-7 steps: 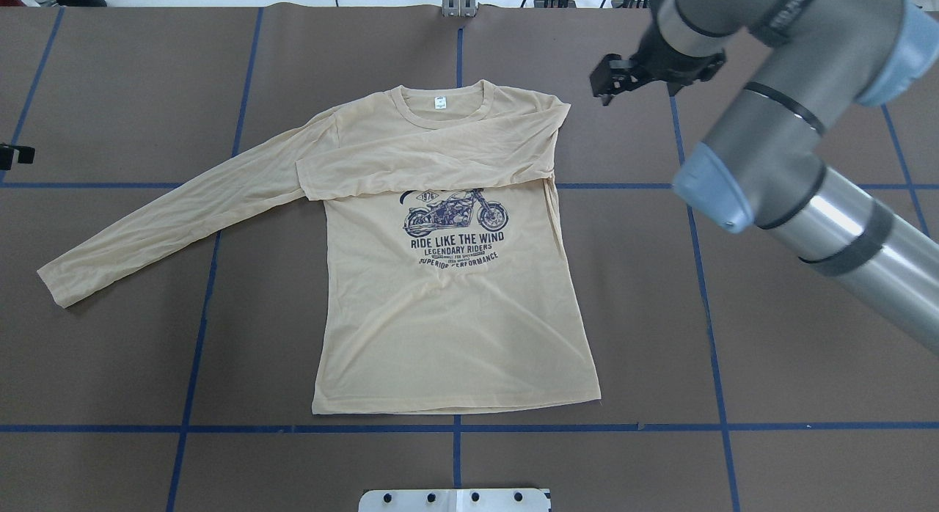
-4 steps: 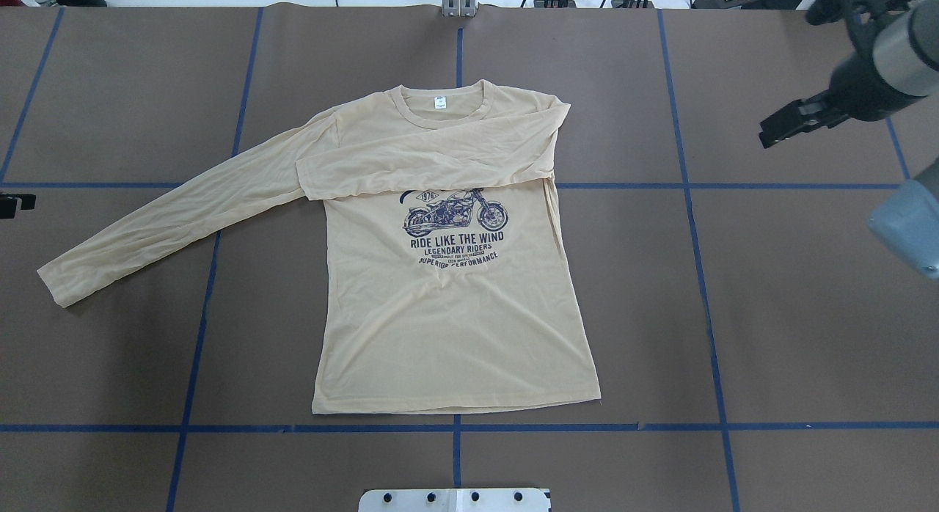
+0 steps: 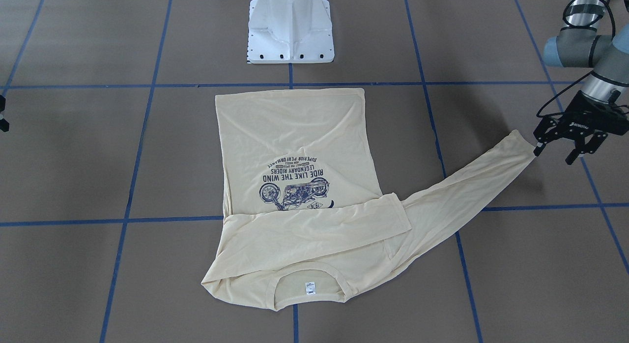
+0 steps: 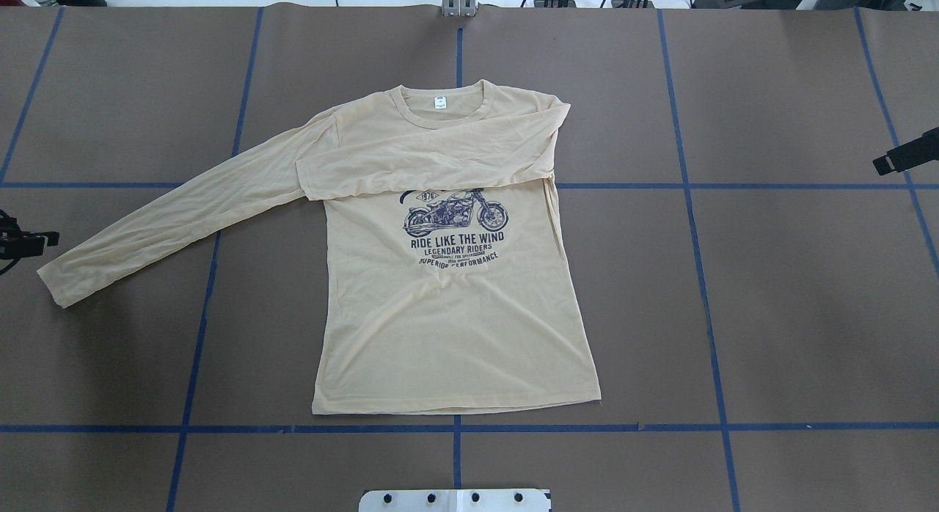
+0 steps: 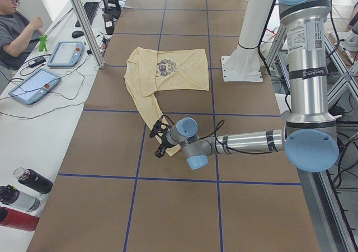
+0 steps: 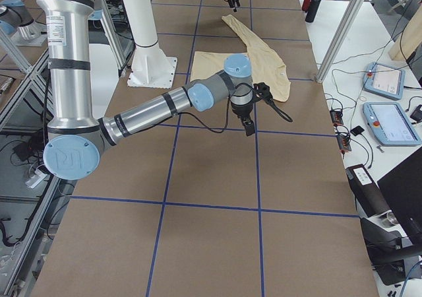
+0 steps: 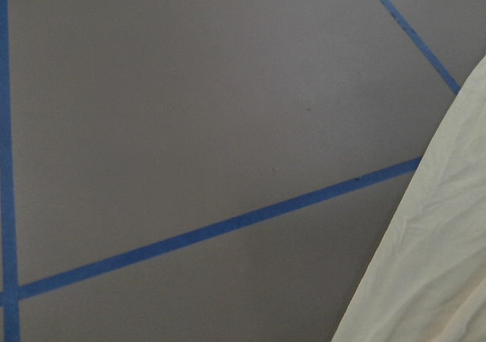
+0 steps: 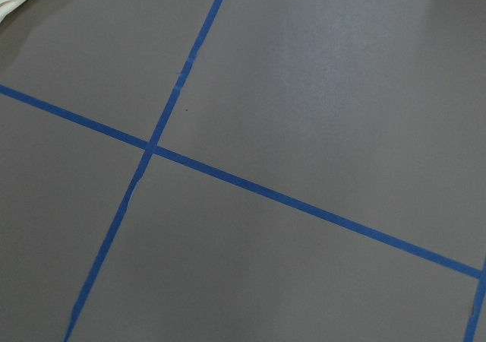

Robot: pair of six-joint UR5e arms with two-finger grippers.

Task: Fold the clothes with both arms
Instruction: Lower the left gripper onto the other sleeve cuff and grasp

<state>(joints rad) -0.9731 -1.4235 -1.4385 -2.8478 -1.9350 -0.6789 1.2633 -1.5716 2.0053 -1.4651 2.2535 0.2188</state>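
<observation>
The cream-yellow shirt [image 4: 447, 306] lies flat, print up, collar at the far side; it also shows in the front view [image 3: 295, 136]. One sleeve [image 4: 433, 167] is folded across the chest. The other sleeve [image 4: 176, 211] stretches out to the robot's left, its cuff [image 3: 521, 146] flat on the table. My left gripper [image 3: 555, 154] is open and empty, one fingertip right at that cuff; the left wrist view shows mostly bare table, with sleeve cloth [image 7: 433, 266] along its right edge. My right gripper [image 4: 906, 154] is at the table's right edge, far from the shirt, open and empty in the right side view [image 6: 254, 109].
The white pedestal base [image 3: 291, 28] stands at the robot's side behind the shirt's hem. Blue tape lines [image 4: 689, 185] cross the brown table. A side table with tablets [image 5: 33, 84], bottles and an operator [image 5: 14, 28] runs along the far edge.
My right arm has swung from beside the folded shoulder out to the table's right edge. My left gripper has moved along the left edge, nearer the stretched sleeve's cuff.
</observation>
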